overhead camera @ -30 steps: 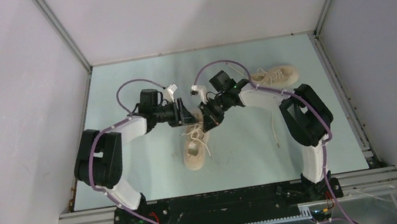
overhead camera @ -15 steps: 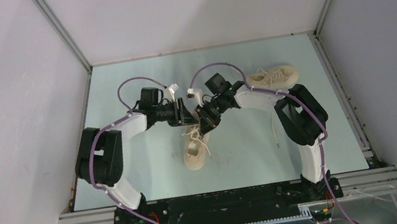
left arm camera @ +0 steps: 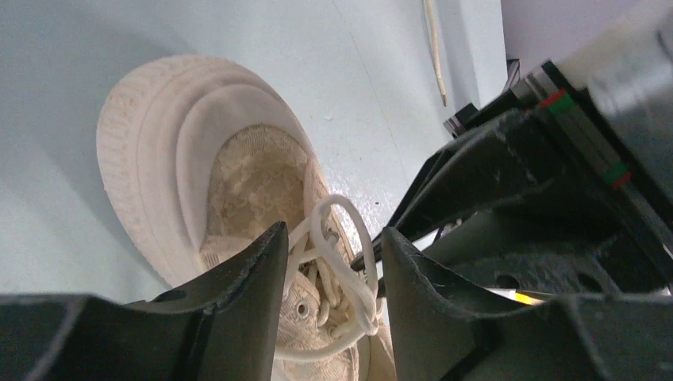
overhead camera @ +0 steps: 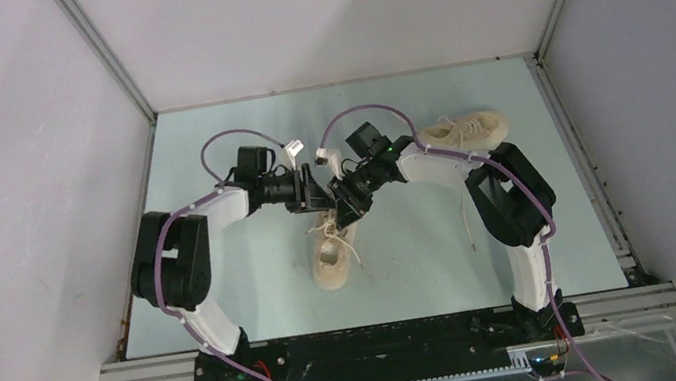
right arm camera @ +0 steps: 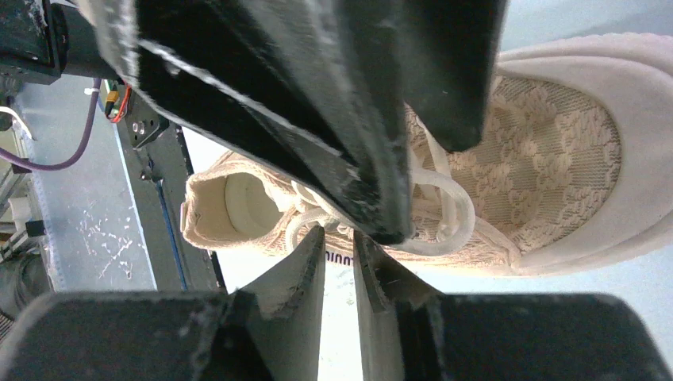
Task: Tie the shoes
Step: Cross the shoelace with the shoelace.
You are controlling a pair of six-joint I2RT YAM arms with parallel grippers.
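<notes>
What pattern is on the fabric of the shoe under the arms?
Cream-beige shoe with a lacy floral weave; clearest in right wrist view.

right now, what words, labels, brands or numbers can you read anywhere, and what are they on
No text reads clearly in any view.
Small dark print on the side of the shoe, showing in the gap of the right end effector: cut off and blurred, unreadable.

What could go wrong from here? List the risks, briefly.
1. The left hand and right hand crowd together above the near shoe; they may collide.
2. The lace loop sits between the left hand's open fingers, unpinched; it could slip out.
3. Nothing seems to hold the shoe down; a pull on the lace might drag it.
</notes>
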